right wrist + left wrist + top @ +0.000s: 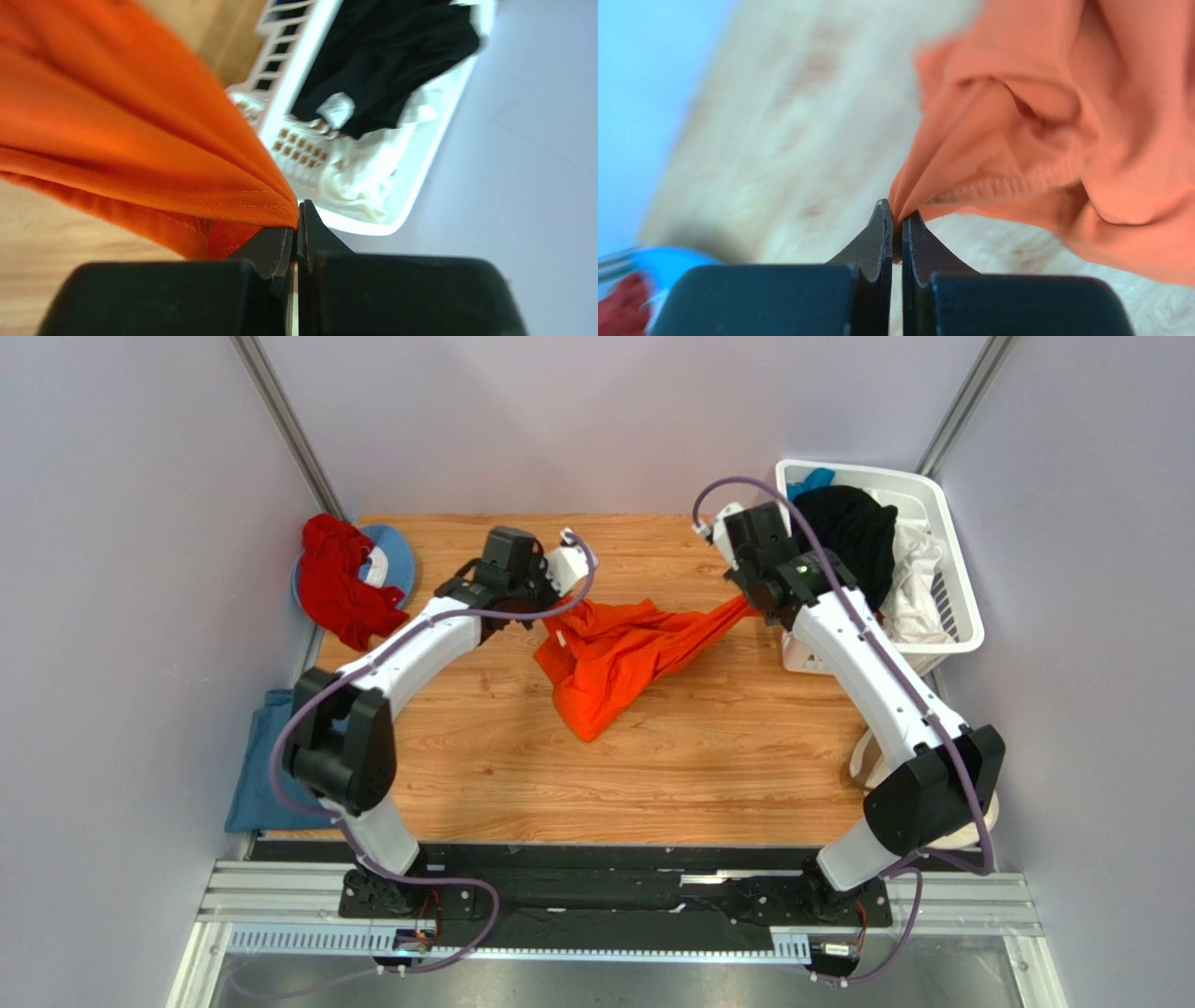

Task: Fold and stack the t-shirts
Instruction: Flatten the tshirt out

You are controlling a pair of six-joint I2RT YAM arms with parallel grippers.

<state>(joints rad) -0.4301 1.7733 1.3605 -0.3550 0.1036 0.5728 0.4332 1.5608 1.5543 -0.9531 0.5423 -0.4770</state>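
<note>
Since the orange shirt point(617, 661) lies bunched mid-table point(730, 756), with the left gripper point(897, 213) pinched tight on one hem and the right gripper point(296, 213) clamped on another beside the basket point(954, 574), spread your arms apart evenly. Pull gently, so neither thin pinch slips before the cloth lies flat.
</note>
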